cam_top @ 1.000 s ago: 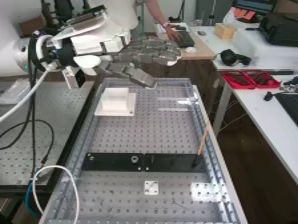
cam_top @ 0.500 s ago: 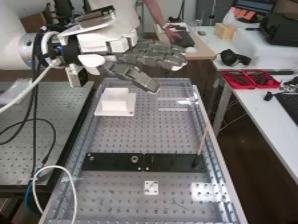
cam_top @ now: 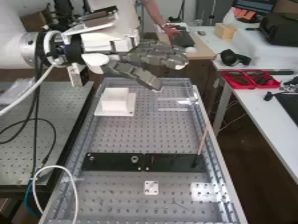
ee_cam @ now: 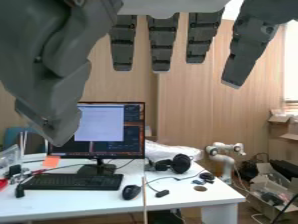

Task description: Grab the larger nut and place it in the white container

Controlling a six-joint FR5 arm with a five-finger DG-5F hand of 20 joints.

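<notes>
Well apart, straight fingers [cam_top: 158, 54] and white container [cam_top: 116, 104].

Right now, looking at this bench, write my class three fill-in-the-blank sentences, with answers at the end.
The larger nut lies on a flat bar coloured ____.
In the high view, the white container is to the ____ of the thin leaning stick.
The open hand is holding ____.

Missing words: black; left; nothing.
</notes>
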